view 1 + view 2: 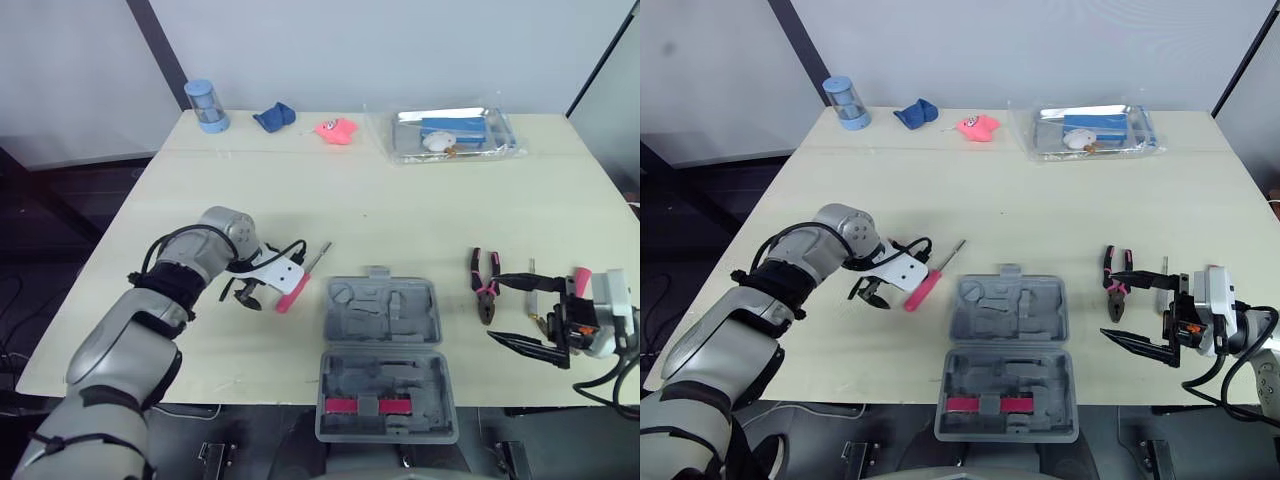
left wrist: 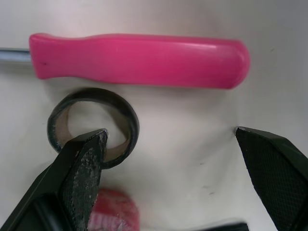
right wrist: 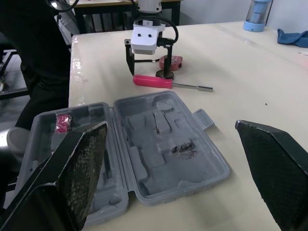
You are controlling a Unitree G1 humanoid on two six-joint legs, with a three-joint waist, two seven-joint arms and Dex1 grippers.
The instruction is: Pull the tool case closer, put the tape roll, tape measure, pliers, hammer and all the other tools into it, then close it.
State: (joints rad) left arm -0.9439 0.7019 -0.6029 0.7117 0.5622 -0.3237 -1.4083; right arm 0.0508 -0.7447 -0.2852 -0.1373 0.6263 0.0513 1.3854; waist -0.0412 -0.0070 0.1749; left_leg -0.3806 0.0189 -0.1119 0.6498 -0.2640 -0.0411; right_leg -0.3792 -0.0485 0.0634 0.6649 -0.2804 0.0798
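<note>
Grey plastic tool case (image 1: 385, 355) lying open at the near edge of the cream table (image 1: 400, 220).
The left gripper (image 2: 168, 139) is hovering over a small black tape roll (image 2: 126, 113), spread wide and holding nothing, with one finger (image 2: 84, 166) overlapping the roll's rim. A pink-handled screwdriver (image 2: 139, 60) is lying just beside the roll. The right gripper (image 3: 169, 129) is hanging open and empty near pink-handled pliers (image 1: 484, 283), to the right of the case.

Grey tool case (image 1: 380, 312) open flat; pink screwdriver (image 1: 293, 291) left, pliers (image 1: 485, 287) right
</note>
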